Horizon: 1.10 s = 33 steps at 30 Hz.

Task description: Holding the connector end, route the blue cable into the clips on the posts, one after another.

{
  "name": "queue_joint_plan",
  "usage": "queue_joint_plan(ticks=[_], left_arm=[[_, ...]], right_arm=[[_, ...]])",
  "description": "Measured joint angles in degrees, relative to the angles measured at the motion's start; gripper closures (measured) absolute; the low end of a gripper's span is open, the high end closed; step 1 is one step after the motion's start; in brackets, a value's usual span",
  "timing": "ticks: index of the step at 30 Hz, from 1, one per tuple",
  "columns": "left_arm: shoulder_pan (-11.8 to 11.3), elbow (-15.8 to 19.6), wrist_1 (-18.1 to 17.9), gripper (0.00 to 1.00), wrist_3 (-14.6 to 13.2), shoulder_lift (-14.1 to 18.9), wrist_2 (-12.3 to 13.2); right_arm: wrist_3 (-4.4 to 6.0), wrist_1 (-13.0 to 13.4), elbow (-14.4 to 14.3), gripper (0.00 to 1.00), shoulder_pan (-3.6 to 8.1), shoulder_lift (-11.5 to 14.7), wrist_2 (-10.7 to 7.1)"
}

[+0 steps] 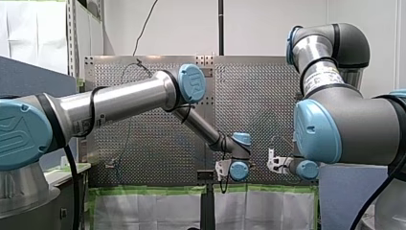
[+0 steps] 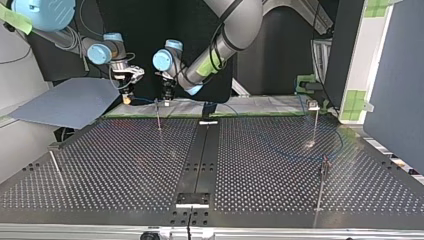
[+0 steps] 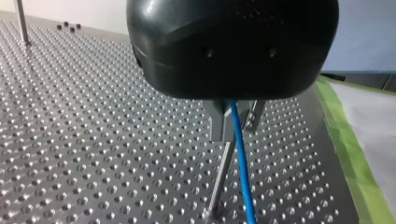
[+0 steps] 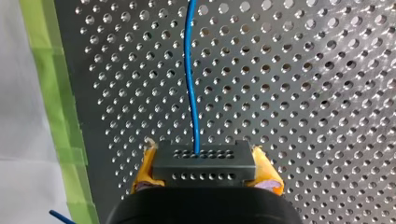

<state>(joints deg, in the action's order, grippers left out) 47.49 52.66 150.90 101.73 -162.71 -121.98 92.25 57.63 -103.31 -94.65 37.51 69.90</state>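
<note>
right gripper (image 4: pixel 205 170) clamped on connector (image 4: pixel 203 161) | left gripper (image 3: pixel 236 133) straddles blue cable (image 3: pixel 245 191), grip unclear | risk: taut cable skips post (image 3: pixel 222 179) clip

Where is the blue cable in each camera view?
Front view: not discernible.
Top view: blue cable, between my right gripper and my left gripper.
Left wrist view: drops from my left gripper beside a post.
Right wrist view: leaves the connector my right gripper holds.
Shared landmark: green tape edging the table.
</note>
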Motion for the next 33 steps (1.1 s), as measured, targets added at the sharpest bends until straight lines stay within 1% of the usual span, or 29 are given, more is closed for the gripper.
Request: queue_joint_plan(ticks=[3,5,7,10,12,16,22,27,33], left_arm=[[-0.33,-0.02,0.08,1.00,-0.13,-0.01,0.00],[-0.49,-0.02,0.13,1.00,-0.35,0.00,0.00],[-0.59,-0.03,0.15,1.00,-0.50,-0.01,0.05],[-0.68,-0.04,0.18,1.00,-0.65,0.00,0.26],[-0.63,-0.04,0.18,1.00,-0.78,0.00,0.56],[-0.61,-0.04,0.19,1.00,-1.16,0.00,0.96],[-0.85,-0.04,0.12,1.00,-1.34,-0.01,1.31],[-1.14,-0.04,0.04,1.00,-1.35,-0.08,2.07],[-1.51,-0.04,-0.03,1.00,-1.29,-0.08,3.61]], right_arm=[[0.20,-0.34,0.62,1.00,0.30,-0.06,-1.53],[0.58,-0.53,1.06,1.00,0.53,-0.08,-2.47],[1.34,-0.51,1.33,1.00,0.81,-0.13,-3.48],[2.52,-0.46,1.47,1.00,1.30,-0.23,-4.37],[2.91,-0.52,1.58,1.00,1.66,-0.50,-4.59],[2.91,-0.91,1.89,1.00,2.59,-1.67,-4.74],[2.52,-1.97,2.41,1.00,3.53,-2.16,-4.72],[2.41,-2.34,2.83,1.00,3.79,-2.25,-4.79],[2.38,-1.97,3.15,1.00,3.82,-2.34,-4.94]])
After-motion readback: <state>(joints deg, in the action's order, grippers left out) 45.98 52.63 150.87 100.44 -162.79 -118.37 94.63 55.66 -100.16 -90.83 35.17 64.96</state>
